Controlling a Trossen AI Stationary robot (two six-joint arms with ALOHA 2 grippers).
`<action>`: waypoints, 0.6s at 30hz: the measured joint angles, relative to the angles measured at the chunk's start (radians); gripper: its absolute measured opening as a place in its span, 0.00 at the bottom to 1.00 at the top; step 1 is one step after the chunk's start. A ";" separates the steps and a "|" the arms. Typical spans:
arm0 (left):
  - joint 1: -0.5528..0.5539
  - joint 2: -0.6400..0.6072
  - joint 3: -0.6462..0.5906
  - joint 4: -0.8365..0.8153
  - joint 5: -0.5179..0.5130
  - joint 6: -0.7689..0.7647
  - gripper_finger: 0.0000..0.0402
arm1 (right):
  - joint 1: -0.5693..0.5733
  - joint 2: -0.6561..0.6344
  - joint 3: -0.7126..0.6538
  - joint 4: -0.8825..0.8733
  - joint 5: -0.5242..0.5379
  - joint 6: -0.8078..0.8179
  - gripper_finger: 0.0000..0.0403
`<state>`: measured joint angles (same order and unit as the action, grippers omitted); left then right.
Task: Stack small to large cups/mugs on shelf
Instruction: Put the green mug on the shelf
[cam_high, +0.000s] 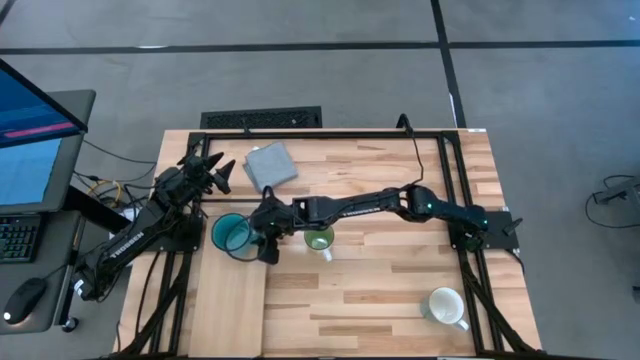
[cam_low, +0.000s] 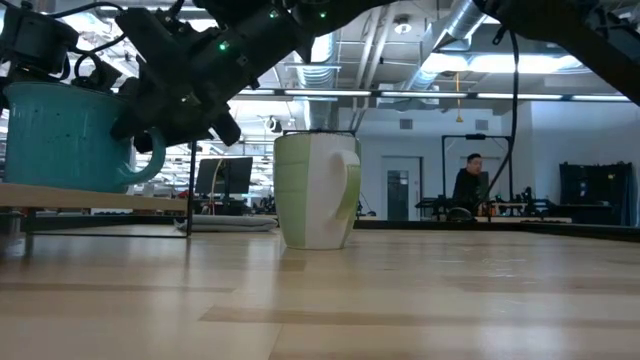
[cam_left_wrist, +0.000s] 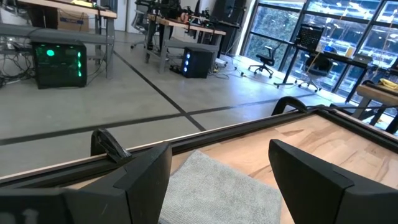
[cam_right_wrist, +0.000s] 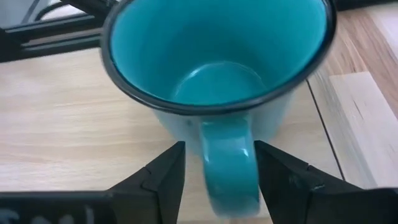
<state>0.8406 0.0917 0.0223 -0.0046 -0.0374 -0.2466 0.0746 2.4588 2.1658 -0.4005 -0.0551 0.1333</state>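
A teal mug (cam_high: 232, 234) with a dark rim and glossy inside stands upright at the pale shelf's (cam_high: 228, 300) far end. The right gripper (cam_right_wrist: 219, 163) straddles its handle, fingers apart, seemingly not touching. A green mug (cam_high: 319, 240) stands just beside it; a white mug (cam_high: 445, 306) lies well apart. The left gripper (cam_left_wrist: 219, 177) is held level, part open, beside a grey pad (cam_high: 271, 165).

A teal mug (cam_high: 232, 233) stands upright on the pale shelf (cam_high: 228, 300); green mug (cam_high: 319, 240) mid-table; white mug (cam_high: 446, 306) near right corner.

Teal mug (cam_low: 65, 135) cut off at left; its handle (cam_right_wrist: 229, 168) is fully in frame.
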 joint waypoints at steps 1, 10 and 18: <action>0.000 0.000 0.000 0.000 0.000 0.000 0.65 | 0.000 0.000 0.000 -0.008 0.000 0.000 0.52; 0.000 0.000 0.000 -0.001 0.001 0.000 0.65 | -0.006 0.001 0.033 -0.130 0.000 0.016 0.58; 0.000 0.000 0.000 -0.003 0.011 0.000 0.65 | -0.012 0.001 0.032 -0.313 -0.023 0.034 0.58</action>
<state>0.8402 0.0917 0.0223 -0.0072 -0.0261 -0.2466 0.0627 2.4599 2.1983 -0.7131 -0.0780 0.1677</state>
